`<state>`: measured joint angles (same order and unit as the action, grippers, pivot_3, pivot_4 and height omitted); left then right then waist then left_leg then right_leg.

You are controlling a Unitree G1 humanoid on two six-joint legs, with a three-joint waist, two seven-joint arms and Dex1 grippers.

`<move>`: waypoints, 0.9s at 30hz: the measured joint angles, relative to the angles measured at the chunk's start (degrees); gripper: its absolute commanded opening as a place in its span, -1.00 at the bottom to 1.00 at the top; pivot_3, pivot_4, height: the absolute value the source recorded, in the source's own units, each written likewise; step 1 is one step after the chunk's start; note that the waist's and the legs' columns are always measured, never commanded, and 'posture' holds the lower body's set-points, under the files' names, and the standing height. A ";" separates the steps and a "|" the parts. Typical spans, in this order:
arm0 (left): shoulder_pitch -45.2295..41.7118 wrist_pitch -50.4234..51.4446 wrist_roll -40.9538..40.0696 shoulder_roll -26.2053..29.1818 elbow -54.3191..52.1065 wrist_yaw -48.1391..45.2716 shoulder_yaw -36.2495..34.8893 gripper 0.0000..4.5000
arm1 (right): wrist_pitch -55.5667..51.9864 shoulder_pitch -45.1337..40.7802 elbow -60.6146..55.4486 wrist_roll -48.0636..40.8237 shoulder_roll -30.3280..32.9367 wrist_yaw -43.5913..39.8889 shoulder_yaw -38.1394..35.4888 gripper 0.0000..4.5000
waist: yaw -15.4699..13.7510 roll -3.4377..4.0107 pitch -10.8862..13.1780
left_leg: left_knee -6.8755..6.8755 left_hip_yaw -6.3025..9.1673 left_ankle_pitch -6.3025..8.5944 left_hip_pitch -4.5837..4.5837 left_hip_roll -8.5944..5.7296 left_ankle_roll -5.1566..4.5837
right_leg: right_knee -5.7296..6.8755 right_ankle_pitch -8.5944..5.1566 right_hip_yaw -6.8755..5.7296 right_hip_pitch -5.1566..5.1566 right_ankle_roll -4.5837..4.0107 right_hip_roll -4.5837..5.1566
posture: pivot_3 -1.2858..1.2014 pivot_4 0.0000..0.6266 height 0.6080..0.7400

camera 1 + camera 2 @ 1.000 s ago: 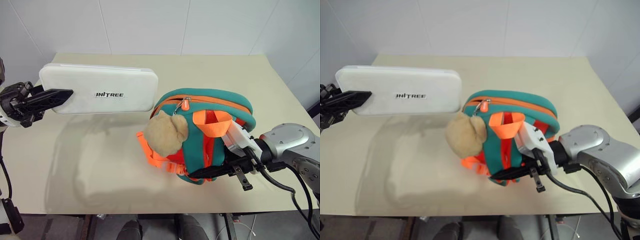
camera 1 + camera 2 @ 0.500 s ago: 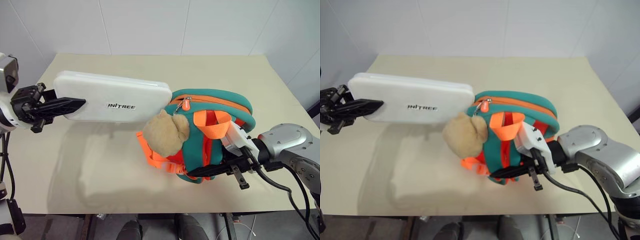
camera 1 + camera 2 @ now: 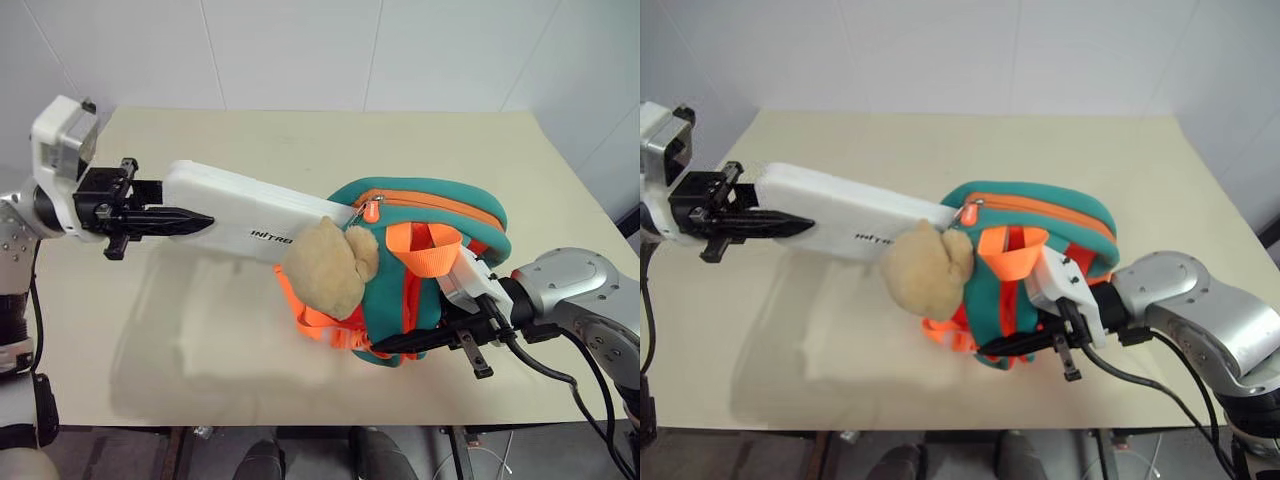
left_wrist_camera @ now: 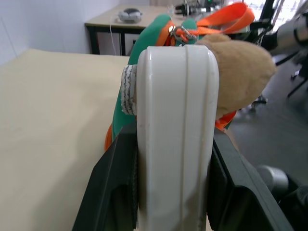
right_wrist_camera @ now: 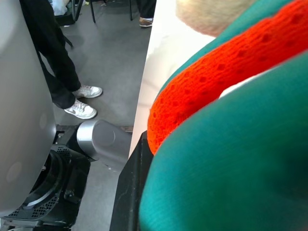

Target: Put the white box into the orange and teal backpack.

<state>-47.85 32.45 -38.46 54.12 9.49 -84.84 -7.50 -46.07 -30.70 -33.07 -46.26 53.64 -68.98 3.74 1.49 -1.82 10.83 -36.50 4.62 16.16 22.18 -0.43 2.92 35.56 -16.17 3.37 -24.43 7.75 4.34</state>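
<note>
On the table (image 3: 150, 300) the orange and teal backpack (image 3: 440, 215) stands upright, its zipper mouth facing my white box (image 3: 250, 212), whose far end touches the opening beside the plush toy (image 3: 325, 265). To do this well, I should keep the box in line with the mouth and slide it in along its length while holding the bag steady. My left gripper (image 3: 185, 218), reaching level, clamps the box's near end; my right gripper (image 3: 440, 340), angled downward, pinches the backpack's lower edge.
</note>
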 measured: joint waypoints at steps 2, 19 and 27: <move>-2.12 -1.55 2.26 -2.05 0.46 0.18 2.58 -0.41 | 0.11 -0.06 0.12 0.45 -0.20 0.04 0.08 -0.74 | -0.02 -0.01 0.00 | -0.04 0.00 0.00 0.01 0.00 0.00 | 0.02 0.00 0.00 0.01 0.01 -0.01 | 0.03 -0.52 1.00; -7.04 -0.27 13.06 -19.75 0.06 12.85 15.37 -0.41 | 1.25 -0.56 1.75 2.42 -2.45 0.47 0.86 -0.74 | -0.11 -0.01 0.00 | -0.53 0.00 0.08 0.06 -0.02 -0.15 | 0.09 0.05 0.05 0.10 0.09 -0.02 | 0.03 -0.52 1.00; -9.20 -0.83 17.63 -25.15 2.23 15.32 19.28 -0.41 | 1.27 -0.69 1.80 3.09 -3.15 0.65 1.15 -0.74 | 0.00 -0.01 0.00 | -0.57 0.01 0.09 0.04 -0.03 -0.15 | 0.08 0.07 0.07 0.12 0.11 -0.02 | 0.03 -0.52 1.00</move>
<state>-57.05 31.62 -20.84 28.97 11.73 -69.52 11.78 -44.80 -31.39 -31.27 -43.17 50.49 -68.34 4.89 1.49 -1.83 10.83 -37.07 4.62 16.25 22.22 -0.46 2.77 35.64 -16.10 3.43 -24.31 7.86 4.32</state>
